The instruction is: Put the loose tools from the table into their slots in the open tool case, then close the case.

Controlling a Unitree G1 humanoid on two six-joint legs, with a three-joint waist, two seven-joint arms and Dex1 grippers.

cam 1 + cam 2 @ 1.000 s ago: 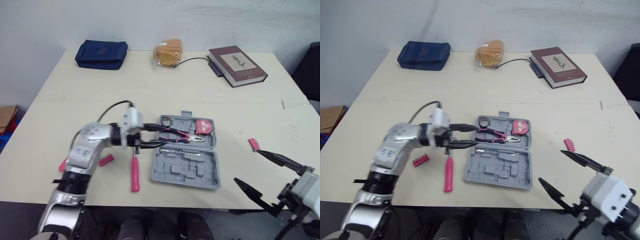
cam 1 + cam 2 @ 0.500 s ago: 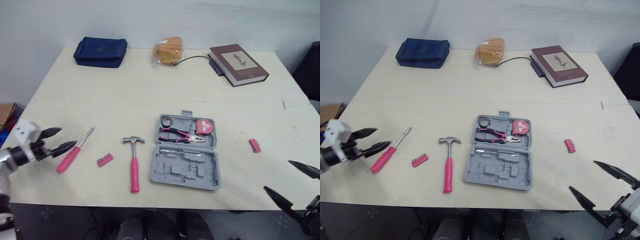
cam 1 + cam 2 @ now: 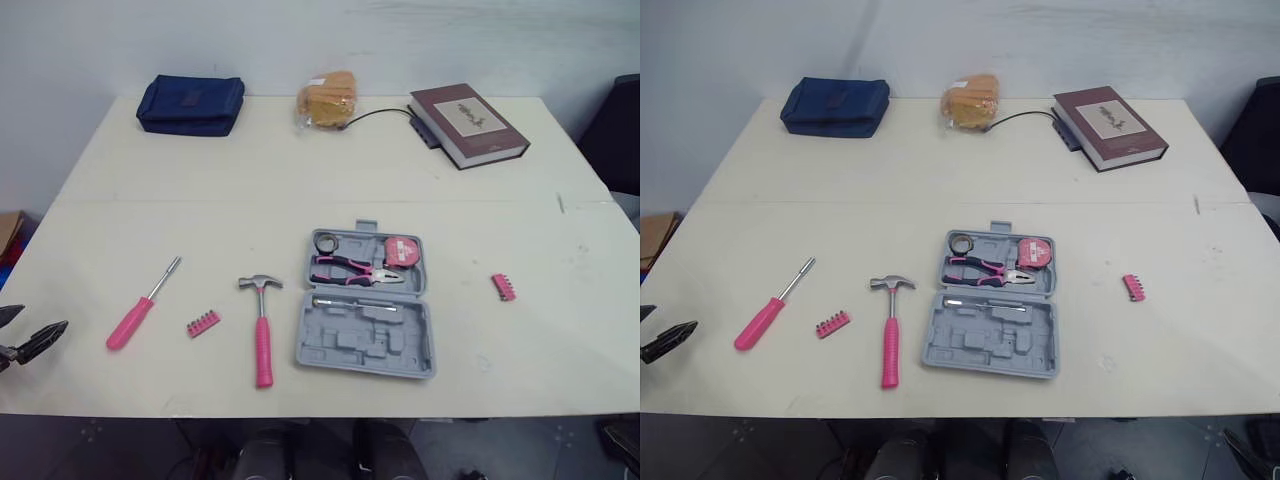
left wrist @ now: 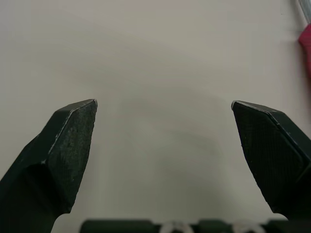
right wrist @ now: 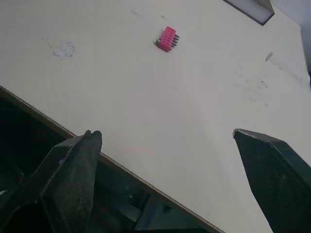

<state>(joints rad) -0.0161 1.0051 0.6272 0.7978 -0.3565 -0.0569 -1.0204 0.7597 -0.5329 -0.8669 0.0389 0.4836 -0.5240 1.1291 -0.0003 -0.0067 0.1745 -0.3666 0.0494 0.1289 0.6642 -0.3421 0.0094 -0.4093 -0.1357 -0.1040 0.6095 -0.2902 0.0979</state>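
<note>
**Item: tool case (image 3: 366,335), lying open, lid half at 12 o'clock.**

- Stowed in the lid: pink-handled pliers (image 3: 356,271) and a pink tape measure (image 3: 404,250).
- Base half: a slim metal piece runs along its far edge. The other moulded slots look empty.
- Loose on the table (image 3: 300,180):
  - hammer (image 3: 262,326), just beside the case at its 9 o'clock
  - red bit strip (image 3: 203,323), further out the same way
  - screwdriver (image 3: 141,305), beyond the strip
  - second bit strip (image 3: 502,287), at the case's 3 o'clock, well apart
- Progress, as I judge it: early. Four pieces are left to seat, and the lid is not yet shut.

**Item: left gripper (image 4: 164,103).** Pincer spread wide, holding nothing, off at 9 o'clock of the screwdriver by the table's edge.

**Item: right gripper (image 5: 166,133).** Pincer spread wide and empty, over the near table edge, with the second bit strip ahead of it.

**Hard to make out:**
- A small ring-like thing at the lid's far left corner. I cannot name it.
- Which slot suits which tool.
</note>
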